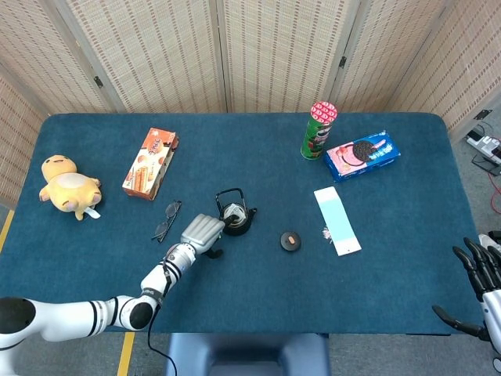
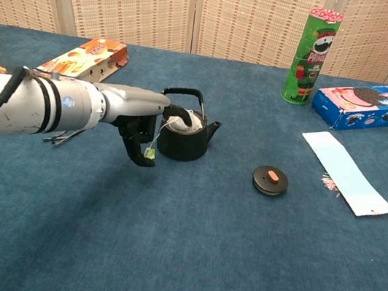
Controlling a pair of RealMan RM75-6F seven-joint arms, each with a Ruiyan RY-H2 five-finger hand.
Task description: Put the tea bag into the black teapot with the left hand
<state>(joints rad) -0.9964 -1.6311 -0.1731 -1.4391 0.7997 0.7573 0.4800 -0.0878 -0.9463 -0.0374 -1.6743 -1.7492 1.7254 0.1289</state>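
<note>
The black teapot stands mid-table with its handle upright. A white tea bag sits in the pot's mouth. Its string hangs over the left side, ending in a small green tag. My left hand reaches in from the left. Its extended fingers touch the tea bag under the handle, and its thumb points down beside the tag. I see nothing gripped in it. My right hand hangs off the table's near right corner, fingers spread and empty, in the head view only.
The teapot's lid lies right of the pot. Glasses lie left of my hand, with a biscuit box and a yellow plush beyond. At back right are a chips can, a blue cookie box and a paper strip.
</note>
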